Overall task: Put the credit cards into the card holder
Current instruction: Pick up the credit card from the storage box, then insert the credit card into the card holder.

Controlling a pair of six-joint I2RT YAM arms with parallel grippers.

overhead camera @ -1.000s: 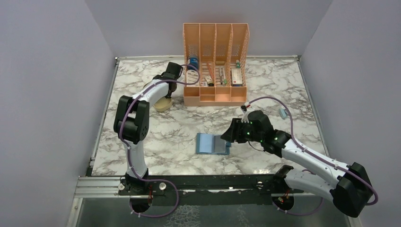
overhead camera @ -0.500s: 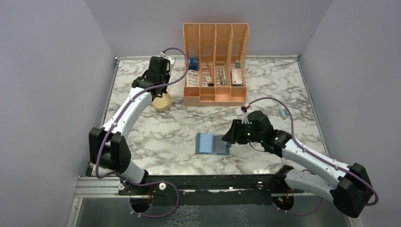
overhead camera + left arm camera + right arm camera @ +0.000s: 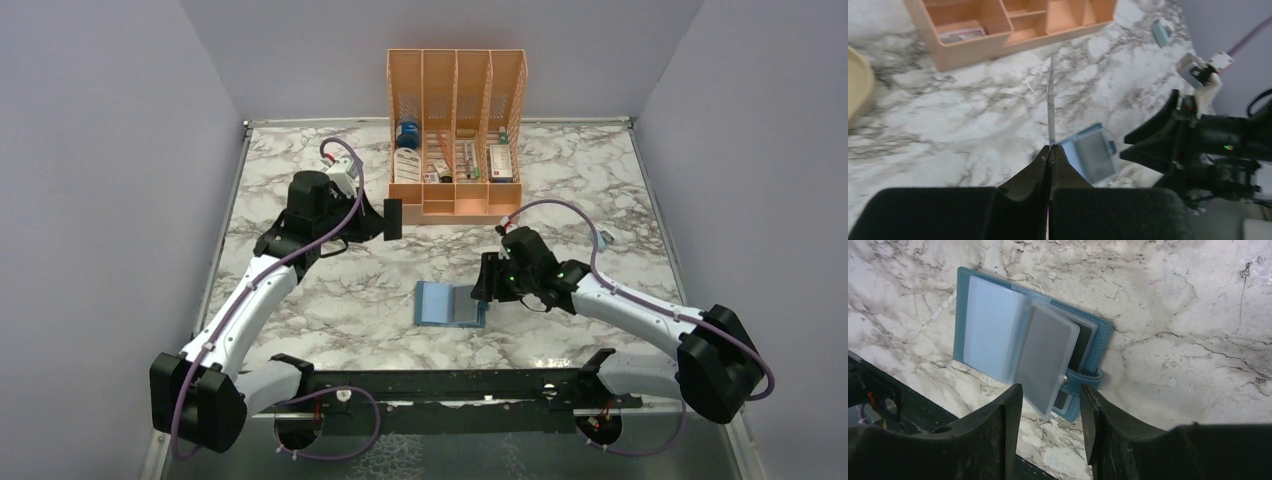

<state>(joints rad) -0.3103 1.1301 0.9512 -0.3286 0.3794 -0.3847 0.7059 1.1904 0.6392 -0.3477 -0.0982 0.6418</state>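
L pincer [image 3: 382, 219] closed on one credit card [image 3: 393, 218], dark, held off the worktop [image 3: 560, 170] in the air just in front of the orange desk organiser [image 3: 456, 130], near its L end. In L wrist view the card [image 3: 1051, 100] shows edge-on, a thin upright line sticking straight out from the shut fingertips of the pincer [image 3: 1049, 152]; grip is on its near end only. Edge of a beige tray [image 3: 855, 85] at far L of that view; the organiser's low front compartments [image 3: 968, 52] at top. No other loose cards seen.

Card holder [image 3: 450, 304] lies open flat on the worktop, mid-front, btwn the two arms, well apart from the held card. Teal cover, clear plastic sleeves inside. R wrist view: the holder [image 3: 964, 315] has one sleeve page [image 3: 1045, 360] lifted up at an angle, others flat to its L; snap tab [image 3: 1088, 376] sticks out at the side nearest the R pincer. Dark grey face under the sleeves on the tab side, card or pocket, can't tell.

R pincer [image 3: 487, 285] sits low at the holder's tab edge. Jaws apart, not clamped: the fingers [image 3: 1005, 415] straddle the lifted page's free corner w/ gaps showing; whether either finger touches the page, can't tell.

Small pale-blue item [image 3: 600, 240] lies on the worktop behind the R arm.
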